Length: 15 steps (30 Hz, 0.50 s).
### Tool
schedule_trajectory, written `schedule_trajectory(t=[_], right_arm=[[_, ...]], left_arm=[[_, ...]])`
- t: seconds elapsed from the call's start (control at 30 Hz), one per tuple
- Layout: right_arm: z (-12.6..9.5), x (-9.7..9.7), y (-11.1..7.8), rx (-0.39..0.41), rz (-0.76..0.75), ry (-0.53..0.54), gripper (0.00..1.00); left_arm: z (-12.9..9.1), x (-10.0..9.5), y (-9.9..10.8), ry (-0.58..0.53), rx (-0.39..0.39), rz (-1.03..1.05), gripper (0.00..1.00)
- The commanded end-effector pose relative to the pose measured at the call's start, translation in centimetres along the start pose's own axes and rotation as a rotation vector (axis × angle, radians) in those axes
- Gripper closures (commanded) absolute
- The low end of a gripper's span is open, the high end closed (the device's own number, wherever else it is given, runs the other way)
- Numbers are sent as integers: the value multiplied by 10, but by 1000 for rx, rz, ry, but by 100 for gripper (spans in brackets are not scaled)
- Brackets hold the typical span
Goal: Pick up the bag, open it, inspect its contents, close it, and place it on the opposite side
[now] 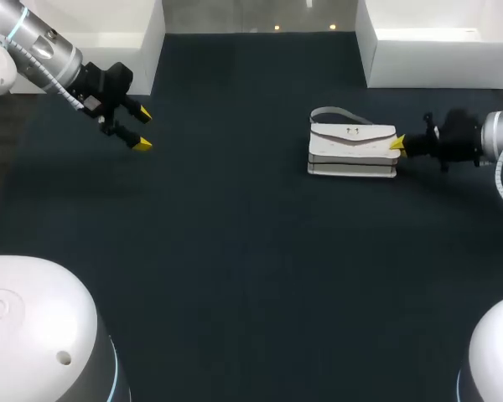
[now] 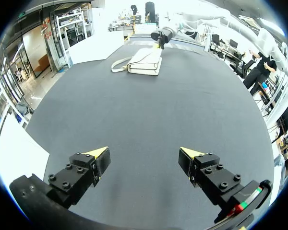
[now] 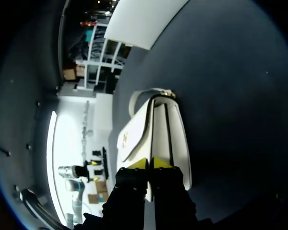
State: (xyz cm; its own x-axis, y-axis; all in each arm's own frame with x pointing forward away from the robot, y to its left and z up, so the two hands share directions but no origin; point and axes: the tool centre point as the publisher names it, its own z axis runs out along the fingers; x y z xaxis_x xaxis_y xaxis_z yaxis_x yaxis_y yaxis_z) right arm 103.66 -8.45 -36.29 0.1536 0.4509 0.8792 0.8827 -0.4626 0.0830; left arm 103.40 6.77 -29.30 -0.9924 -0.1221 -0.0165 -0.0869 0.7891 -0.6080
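A dark, matte worktop [image 1: 251, 276] fills the head view, plain and even in tone. At its far left corner stands a white box [image 1: 121, 42], showing a smooth side wall. At the far right corner stands a second white box [image 1: 436, 59], open-topped, with its rim and pale inside visible. The two boxes are well apart, with a stretch of bare dark worktop between them along the far edge.

bag [image 1: 352, 149]: white, smooth leather-like, slight sheen | clasp [image 3: 124, 138]: gold-toned shiny metal | table [image 1: 235, 251]: dark matt, finely textured, cloth-like | left arm [image 1: 35, 47]: silvery glossy metal
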Motion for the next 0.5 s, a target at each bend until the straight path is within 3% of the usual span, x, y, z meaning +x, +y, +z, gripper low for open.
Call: schedule_trajectory(t=[0.03, 0.47, 0.5], right_arm=[[6, 1, -5, -48, 5, 3, 100], [9, 0, -1, 44, 31, 11, 100], [9, 0, -1, 59, 31, 15, 95]], left_arm=[[1, 0, 1, -2, 2, 1, 0], [1, 0, 1, -2, 2, 1, 0], [1, 0, 1, -2, 2, 1, 0]])
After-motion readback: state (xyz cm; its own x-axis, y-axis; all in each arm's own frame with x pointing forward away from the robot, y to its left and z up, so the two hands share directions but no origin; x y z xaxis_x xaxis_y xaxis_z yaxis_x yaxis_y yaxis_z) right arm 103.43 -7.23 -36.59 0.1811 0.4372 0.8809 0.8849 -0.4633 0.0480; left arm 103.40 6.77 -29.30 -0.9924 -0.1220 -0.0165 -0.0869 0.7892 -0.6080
